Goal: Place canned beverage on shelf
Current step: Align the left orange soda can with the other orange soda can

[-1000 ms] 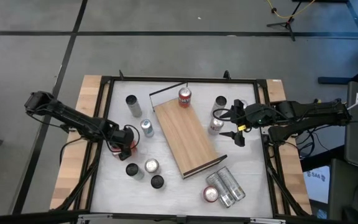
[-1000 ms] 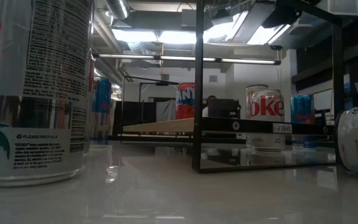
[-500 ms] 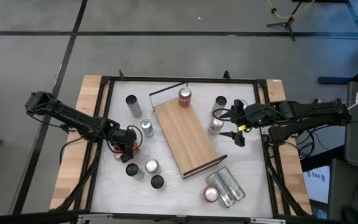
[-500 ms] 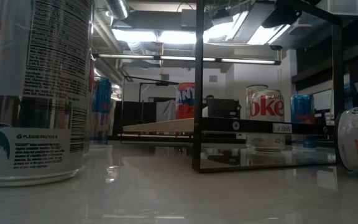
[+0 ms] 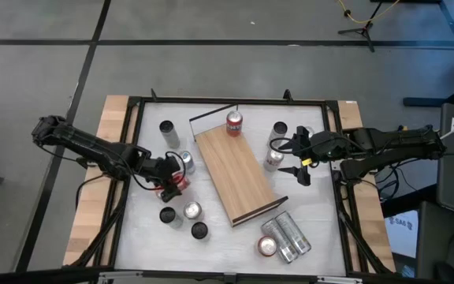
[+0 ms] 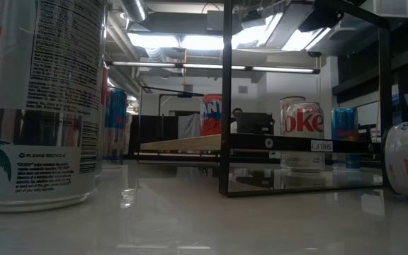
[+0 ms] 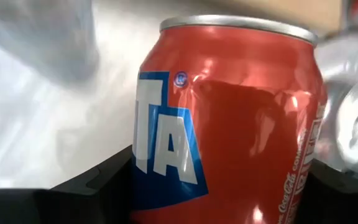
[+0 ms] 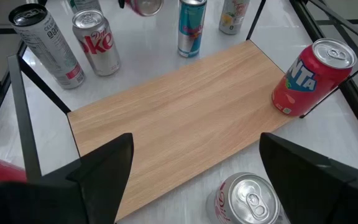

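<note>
The white table is carrying the shelf at its middle — one red can standing at its railed end. The left gripper is clamping a red Fanta can just left of the shelf. The right gripper is waiting, fingers apart, beside the shelf's right edge.
</note>
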Tool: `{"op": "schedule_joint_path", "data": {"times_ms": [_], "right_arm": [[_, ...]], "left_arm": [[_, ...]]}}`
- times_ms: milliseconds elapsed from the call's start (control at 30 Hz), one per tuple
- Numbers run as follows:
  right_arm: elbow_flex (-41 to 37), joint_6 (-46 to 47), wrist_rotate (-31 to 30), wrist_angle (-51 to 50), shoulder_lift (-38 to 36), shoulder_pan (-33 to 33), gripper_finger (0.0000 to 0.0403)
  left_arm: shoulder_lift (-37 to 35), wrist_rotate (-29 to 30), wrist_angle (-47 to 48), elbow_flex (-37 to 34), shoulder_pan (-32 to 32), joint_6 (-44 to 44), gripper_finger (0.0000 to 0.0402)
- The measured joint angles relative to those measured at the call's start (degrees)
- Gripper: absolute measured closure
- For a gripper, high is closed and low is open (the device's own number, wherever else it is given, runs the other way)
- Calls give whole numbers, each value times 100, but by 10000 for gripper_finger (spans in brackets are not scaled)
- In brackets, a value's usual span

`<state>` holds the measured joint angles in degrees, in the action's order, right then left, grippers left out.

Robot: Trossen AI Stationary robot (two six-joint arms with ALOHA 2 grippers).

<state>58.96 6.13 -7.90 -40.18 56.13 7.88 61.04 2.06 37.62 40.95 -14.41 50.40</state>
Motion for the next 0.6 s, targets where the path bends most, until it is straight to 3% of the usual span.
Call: {"op": "schedule_joint_path", "data": {"times_ms": [133, 400, 600], "right_arm": [[0, 0, 0, 8, -1, 0, 61], [0, 0, 0, 231, 0, -1, 61], [2, -35, 0, 590, 70, -1, 61]], "left_arm": [[-2, 767, -363, 182, 0, -147, 117], [301, 2771, -2724, 157, 2, -1514, 116], [1260, 3367, -4879, 157, 4, -2891, 116]]}}
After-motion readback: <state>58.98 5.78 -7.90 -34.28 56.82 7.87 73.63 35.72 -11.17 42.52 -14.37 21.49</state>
